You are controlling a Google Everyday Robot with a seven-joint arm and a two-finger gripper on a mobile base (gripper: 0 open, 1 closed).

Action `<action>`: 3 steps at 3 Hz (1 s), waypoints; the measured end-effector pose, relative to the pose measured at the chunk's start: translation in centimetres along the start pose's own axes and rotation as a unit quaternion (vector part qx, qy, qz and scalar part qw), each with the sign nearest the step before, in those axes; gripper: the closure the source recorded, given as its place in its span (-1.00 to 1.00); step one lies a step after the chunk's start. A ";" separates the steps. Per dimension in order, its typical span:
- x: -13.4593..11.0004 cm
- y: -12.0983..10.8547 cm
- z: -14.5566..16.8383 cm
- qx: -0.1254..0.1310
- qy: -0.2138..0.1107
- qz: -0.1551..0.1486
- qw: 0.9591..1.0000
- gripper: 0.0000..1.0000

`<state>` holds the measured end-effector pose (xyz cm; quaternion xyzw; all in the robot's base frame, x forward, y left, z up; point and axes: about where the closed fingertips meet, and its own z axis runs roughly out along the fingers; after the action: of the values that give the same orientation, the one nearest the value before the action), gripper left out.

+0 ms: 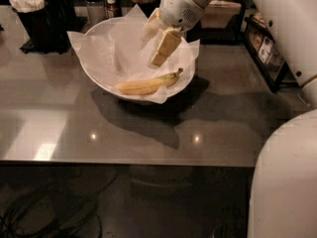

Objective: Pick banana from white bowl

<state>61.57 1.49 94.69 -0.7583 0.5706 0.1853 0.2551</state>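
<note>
Well, far left of the white bowl [106, 86], a black holder [42, 19] w/ white items stands on the tabletop [148, 133]. A small bottle [113, 6] sits just behind the bowl's rear rim. Bowl is lined w/ crinkled white paper [119, 48], corners poking over the rim. Banana [146, 86] lies flat on the paper at the bowl's front-right, stem end pointing right & up toward the rim. End effector [159, 51] hangs inside the bowl, above the banana's right half & apart from it — it's part open. Right of the bowl is a dark rack [262, 48] — the robot's white body [282, 182] is front-right of the bowl.
</note>
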 end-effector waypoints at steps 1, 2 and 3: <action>-0.1 -0.8 1.0 -0.007 -0.003 -0.007 1.000 -0.40; 0.9 -0.6 3.5 -0.038 -0.007 -0.002 0.999 -0.44; 2.3 0.1 5.3 -0.061 -0.007 0.009 0.998 -0.50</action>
<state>62.19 2.90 89.10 -0.7656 0.5635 0.2275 0.2111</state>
